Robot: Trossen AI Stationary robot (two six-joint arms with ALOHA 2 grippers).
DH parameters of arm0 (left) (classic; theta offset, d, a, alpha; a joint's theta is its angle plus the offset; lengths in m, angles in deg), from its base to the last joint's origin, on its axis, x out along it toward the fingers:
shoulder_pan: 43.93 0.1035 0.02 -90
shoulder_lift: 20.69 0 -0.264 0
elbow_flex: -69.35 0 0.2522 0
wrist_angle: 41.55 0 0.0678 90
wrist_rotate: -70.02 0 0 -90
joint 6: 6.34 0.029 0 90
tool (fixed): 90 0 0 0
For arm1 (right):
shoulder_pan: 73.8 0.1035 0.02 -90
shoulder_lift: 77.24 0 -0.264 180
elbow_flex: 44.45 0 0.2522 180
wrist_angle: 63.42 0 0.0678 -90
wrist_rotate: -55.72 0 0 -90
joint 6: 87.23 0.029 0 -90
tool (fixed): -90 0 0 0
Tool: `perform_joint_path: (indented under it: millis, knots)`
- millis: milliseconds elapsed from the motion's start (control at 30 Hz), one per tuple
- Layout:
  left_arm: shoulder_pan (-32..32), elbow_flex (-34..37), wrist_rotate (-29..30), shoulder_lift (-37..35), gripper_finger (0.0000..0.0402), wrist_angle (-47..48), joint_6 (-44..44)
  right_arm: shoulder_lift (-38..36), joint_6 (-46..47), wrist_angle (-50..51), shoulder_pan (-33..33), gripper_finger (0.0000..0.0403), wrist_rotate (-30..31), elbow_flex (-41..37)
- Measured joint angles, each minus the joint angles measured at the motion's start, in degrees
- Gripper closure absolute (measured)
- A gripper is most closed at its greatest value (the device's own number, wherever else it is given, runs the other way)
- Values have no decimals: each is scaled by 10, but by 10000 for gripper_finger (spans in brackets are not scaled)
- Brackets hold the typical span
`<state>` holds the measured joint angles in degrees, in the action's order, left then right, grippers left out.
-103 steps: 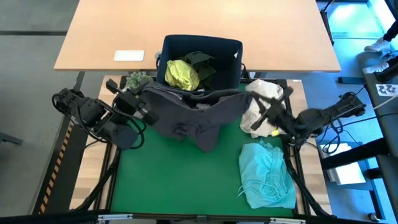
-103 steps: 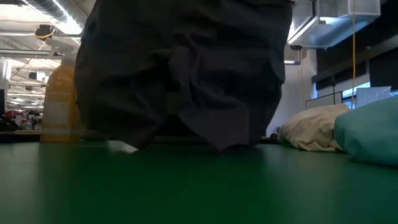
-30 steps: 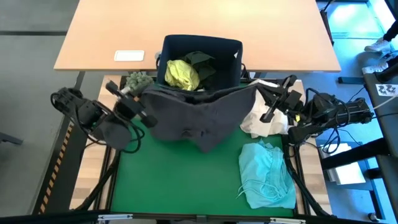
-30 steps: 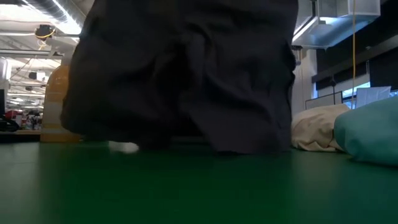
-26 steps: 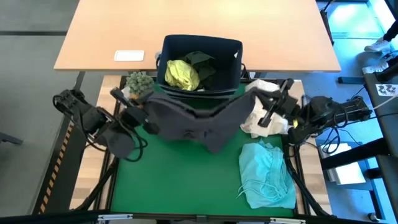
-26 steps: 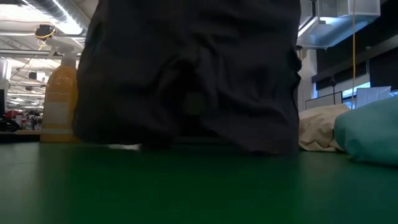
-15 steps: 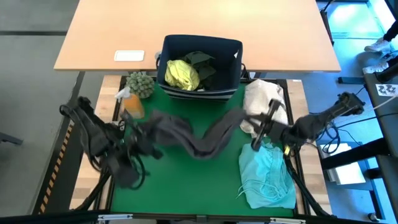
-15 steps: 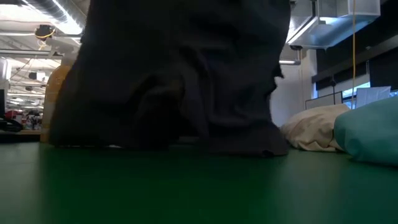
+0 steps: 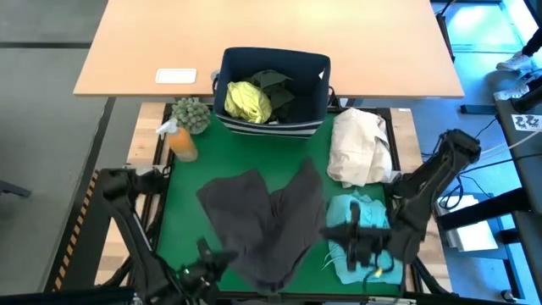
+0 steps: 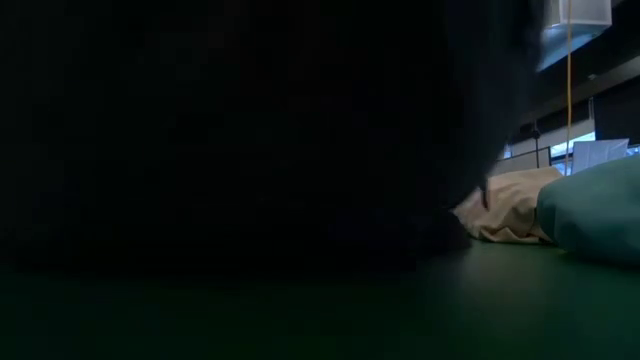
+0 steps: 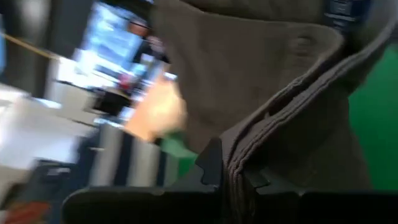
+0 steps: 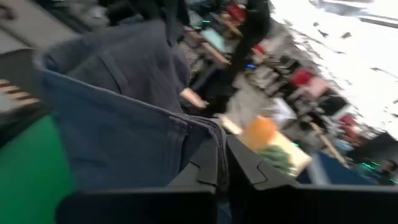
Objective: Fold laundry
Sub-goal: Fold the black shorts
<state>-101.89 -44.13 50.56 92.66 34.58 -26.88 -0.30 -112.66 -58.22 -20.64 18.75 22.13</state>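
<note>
A charcoal grey garment is spread over the green mat at the table's middle; its two far lobes lie on the mat and its near edge runs between my grippers. My left gripper is at the near left and my right gripper at the near right, each shut on that edge. In the low view the garment is a dark mass filling most of the picture. A turquoise garment lies under my right arm. A yellow-green shirt sits in the bin. My left gripper pinches a thick stitched edge of the grey garment between its two fingers, several layers together. The cloth rises away from the fingers and spreads out beyond them. My right gripper pinches a seamed edge of the garment between its two fingers, and the cloth stands up beyond them as a broad panel.
A navy bin stands at the far middle with a dark garment in it. A cream cloth bundle lies at the far right. An orange spray bottle and a small plant stand at the far left.
Both grippers have gone down and toward the table's near edge, staying shut. The grey garment, which hung between them in front of the bin, has been drawn toward the near edge and now lies spread over the mat with its far lobes flat.
</note>
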Motion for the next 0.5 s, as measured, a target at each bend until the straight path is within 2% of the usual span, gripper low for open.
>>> perform_joint_path:
  millis: [133,267,500]
  knots:
    - [-11,0,-97,47,401,-40,-30,54,36,-2,15,397,-5,0]
    - [-15,0,-204,74,401,-82,-67,89,78,-5,16,397,-42,0]
    - [-13,0,-389,87,391,-104,-138,109,132,-1,16,397,-102,0]
